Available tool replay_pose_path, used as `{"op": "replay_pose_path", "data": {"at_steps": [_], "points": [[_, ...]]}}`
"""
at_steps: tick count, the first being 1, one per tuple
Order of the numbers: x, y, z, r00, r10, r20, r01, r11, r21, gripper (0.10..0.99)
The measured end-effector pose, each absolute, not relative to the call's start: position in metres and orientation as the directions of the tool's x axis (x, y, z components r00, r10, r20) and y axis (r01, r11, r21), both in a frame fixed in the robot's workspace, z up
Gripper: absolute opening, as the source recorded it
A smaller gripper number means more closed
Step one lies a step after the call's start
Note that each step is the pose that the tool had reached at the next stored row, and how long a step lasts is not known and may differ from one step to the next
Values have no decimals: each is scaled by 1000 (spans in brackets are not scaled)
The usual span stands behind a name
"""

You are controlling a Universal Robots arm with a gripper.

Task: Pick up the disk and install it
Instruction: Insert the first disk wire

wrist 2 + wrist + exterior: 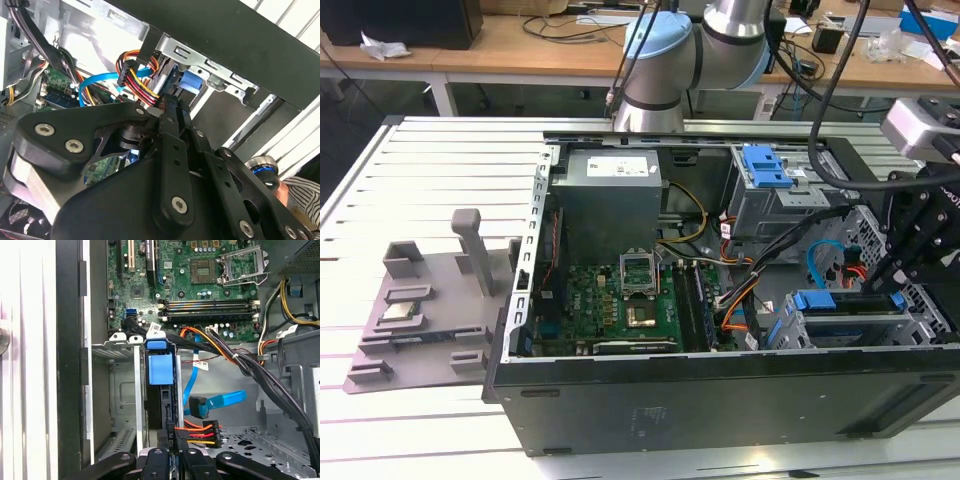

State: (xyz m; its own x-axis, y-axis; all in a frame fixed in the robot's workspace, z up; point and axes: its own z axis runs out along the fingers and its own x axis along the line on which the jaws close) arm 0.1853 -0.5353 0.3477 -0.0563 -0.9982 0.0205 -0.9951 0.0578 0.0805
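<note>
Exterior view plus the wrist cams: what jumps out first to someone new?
The open computer case with its green motherboard dominates the exterior view. At that view's right, the black claw hangs over the drive cage, where the disk stands on edge in its blue carrier. A grey parts tray sits outside the case, at that view's left.

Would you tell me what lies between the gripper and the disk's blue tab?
In the first wrist view, the disk's dark edge spans from the gripper to the blue tab.
</note>
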Motion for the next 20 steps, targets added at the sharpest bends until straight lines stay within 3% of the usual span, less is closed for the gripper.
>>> {"op": "replay_pose_path", "data": {"at_steps": [20], "points": [[187,-535,341,-67,-998,13,-994,68,81,169]]}}
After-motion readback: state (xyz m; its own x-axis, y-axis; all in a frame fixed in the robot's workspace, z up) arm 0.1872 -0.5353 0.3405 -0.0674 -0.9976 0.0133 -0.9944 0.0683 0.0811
